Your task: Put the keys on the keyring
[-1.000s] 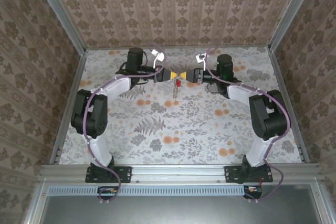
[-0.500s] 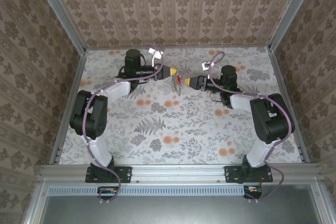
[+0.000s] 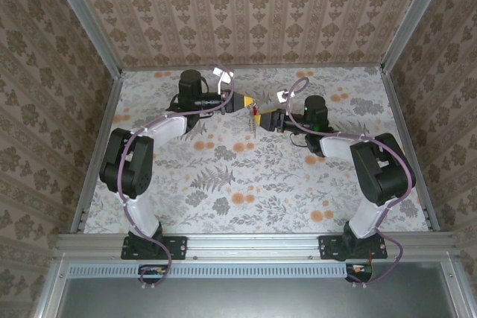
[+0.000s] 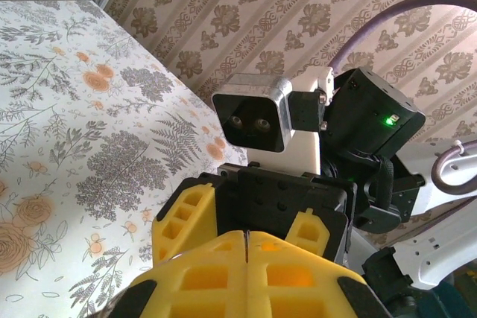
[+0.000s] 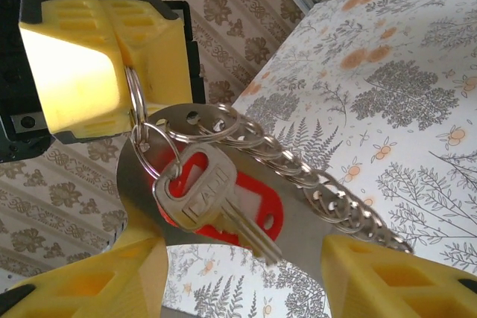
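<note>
The left tool [image 3: 238, 103] is closed tight, its two yellow fingers pressed flat together. Seen from the right wrist, they pinch a thin wire ring [image 5: 136, 102] at the top of the keyring [image 5: 128, 180], a broad curve of dull grey metal that hangs just below the left tool. A second small loop of wire links onto that ring, and the key [image 5: 203, 200] dangles from it. Its silver head carries stamped letters too blurred to read, and its short blade slants down and away from the left tool. A bright red plastic piece [image 5: 257, 210] lies flat behind the key, touching it. I cannot tell whether it is part of the key or a separate tag. A chain [image 5: 328, 199] of small silver links trails from the top of the grey metal, sloping away from the left tool and down towards the counter [image 3: 223, 184].

The right tool [image 5: 242, 252] faces the left tool, with its yellow fingers spread wide. One finger sits under the left tool and the other well out to the side. The key's tip hangs in the gap between them, touching neither, and nothing is held there.

From above, the two tools meet nose to nose over the far half of the floral counter. The small bundle shows as a speck of red and silver just beside the left tool's tip, hanging clear of the counter
</note>
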Available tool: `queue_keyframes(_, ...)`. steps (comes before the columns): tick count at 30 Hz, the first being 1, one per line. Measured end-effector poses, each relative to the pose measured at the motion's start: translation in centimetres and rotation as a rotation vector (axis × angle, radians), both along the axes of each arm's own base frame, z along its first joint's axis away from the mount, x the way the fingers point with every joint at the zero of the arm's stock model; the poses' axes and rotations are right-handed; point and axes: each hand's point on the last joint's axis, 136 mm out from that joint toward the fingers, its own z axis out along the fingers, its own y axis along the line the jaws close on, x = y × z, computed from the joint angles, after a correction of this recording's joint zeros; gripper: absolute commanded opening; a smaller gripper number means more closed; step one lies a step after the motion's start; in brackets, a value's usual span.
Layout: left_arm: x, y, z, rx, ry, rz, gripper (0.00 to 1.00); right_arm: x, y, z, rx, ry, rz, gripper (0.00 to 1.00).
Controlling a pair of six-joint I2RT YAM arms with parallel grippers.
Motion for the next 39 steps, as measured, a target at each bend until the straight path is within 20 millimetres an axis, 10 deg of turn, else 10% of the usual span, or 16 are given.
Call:
queue_keyframes(6,-0.1,-0.1,0.0,0.0,0.008,-0.004,0.0,0.6,0.1,0.4,-0.012,-0.019,-0.018,0.53)
queue_keyframes(17,-0.1,-0.3,0.1,-0.004,0.022,0.002,0.0,0.4,0.5,1.1,-0.024,-0.059,0.004,0.01)
queue_keyframes(39,-0.1,-0.2,0.8,-0.042,0.022,0.007,0.0,-1.6,1.7,1.6,-0.037,-0.071,0.098,0.0)
